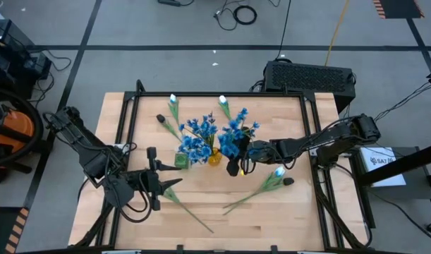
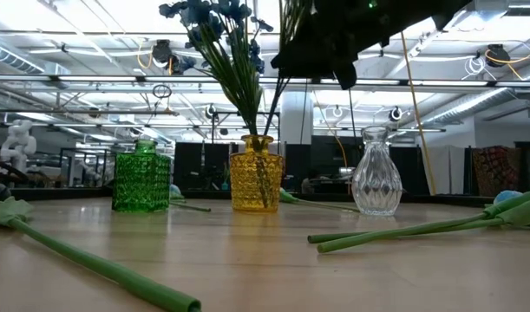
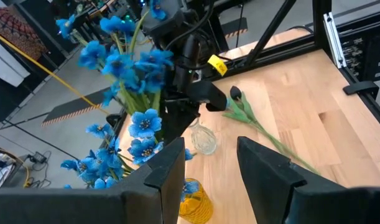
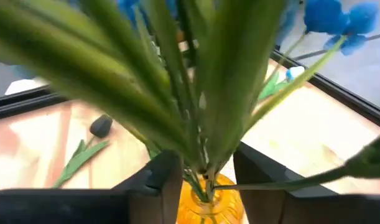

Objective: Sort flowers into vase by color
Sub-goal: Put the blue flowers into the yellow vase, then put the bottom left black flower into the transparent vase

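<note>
Blue flowers [image 1: 236, 135] sit in the right tool [image 1: 245, 151], opening around their stems in the yellow vase [image 1: 214, 158]; let them go. Left tool [image 1: 167, 185] waits open.

A light wooden tabletop [image 1: 271, 219] stands on a grey floor [image 1: 166, 28] strewn with black cables [image 1: 238, 14]; beyond, long ceiling lights [image 2: 91, 39] brighten a workshop hall.

The table [image 2: 273, 260] was pale wood with a smooth, matt grain. The green vase [image 2: 142, 180] and yellow vase [image 2: 256, 180] were knobbly, glossy glass; the clear vase [image 2: 376, 173] was patterned glass. The grippers' fingers [image 3: 267, 171] looked like matt black plastic.
</note>
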Available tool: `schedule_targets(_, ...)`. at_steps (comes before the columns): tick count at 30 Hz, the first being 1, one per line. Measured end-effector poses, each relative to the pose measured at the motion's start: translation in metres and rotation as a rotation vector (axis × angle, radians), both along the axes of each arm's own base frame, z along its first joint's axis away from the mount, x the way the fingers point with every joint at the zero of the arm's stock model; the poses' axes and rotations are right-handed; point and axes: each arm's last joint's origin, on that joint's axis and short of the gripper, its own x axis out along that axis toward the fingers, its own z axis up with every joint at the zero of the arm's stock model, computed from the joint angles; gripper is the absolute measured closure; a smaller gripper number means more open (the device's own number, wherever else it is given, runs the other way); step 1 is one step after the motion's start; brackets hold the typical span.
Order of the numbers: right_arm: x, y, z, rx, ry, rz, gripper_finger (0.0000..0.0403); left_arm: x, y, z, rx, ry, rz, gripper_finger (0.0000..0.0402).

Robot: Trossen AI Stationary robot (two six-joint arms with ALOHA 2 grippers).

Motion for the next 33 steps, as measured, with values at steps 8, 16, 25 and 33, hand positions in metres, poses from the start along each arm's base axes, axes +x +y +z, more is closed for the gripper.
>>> schedule_targets(8,-0.001,0.0,0.0,0.011,0.003,0.011,0.0202,0.0,0.0,0.0,0.008,0.003,-0.003,0.0247)
schedule_targets(16,-0.01,0.001,-0.002,0.039,0.113,0.073,0.0115,0.0,0.0,0.0,0.009,0.004,-0.002,0.0247)
schedule_targets(25,-0.047,0.009,0.025,0.04,0.178,0.128,0.0085,0.0,0.0,-0.001,0.013,0.008,-0.003,0.0247)
schedule_targets(33,-0.089,0.015,0.05,0.125,0.181,0.132,0.0089,0.0,0.0,-0.001,-0.015,0.01,-0.012,0.0247)
